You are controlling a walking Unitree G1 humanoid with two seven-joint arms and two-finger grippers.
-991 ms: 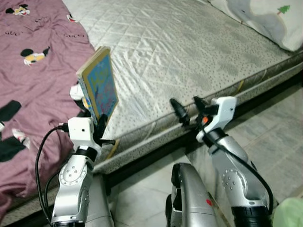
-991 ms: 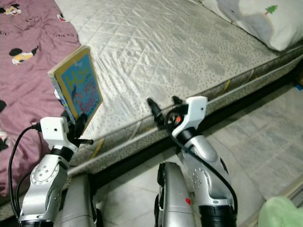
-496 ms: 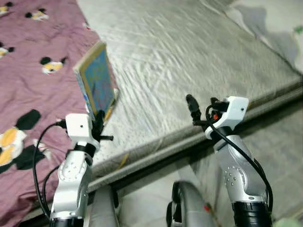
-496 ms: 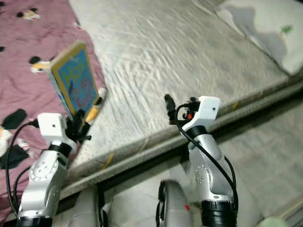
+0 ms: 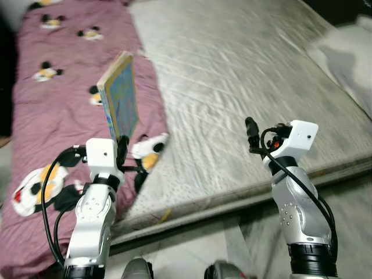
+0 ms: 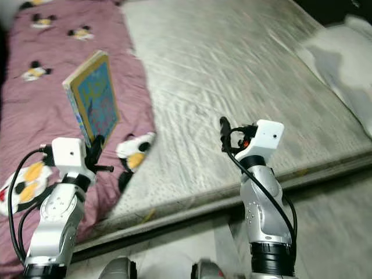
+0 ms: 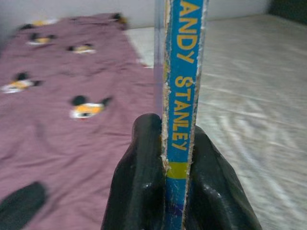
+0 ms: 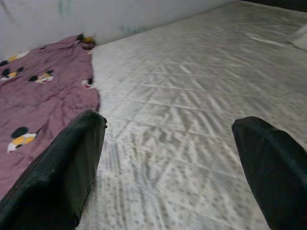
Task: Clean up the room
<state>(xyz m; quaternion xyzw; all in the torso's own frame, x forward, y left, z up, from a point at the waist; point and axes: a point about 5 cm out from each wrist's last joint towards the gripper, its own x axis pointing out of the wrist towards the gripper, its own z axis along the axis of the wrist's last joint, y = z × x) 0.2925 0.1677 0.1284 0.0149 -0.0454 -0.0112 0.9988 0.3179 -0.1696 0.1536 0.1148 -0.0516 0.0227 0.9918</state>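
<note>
1. A blue children's book [image 5: 120, 96] with a yellow border is held upright, clamped at its lower edge by the left end effector [image 5: 123, 150], above the purple Mickey Mouse blanket [image 5: 58, 87] on the bed.
2. On the book's spine, "STANLEY" can be read in the left wrist view.
3. The right end effector [image 8: 168, 167] is raised over the grey quilted mattress [image 5: 244, 75], its fingers [image 8: 62, 167] spread wide and holding nothing.
4. A white pillow [image 6: 349, 58] lies at the mattress's right edge.

Both eye views look steeply down from above the bed's [image 5: 244, 75] near edge. Each wrist view looks low across its mattress, sharing the purple blanket [image 8: 43, 103].
</note>
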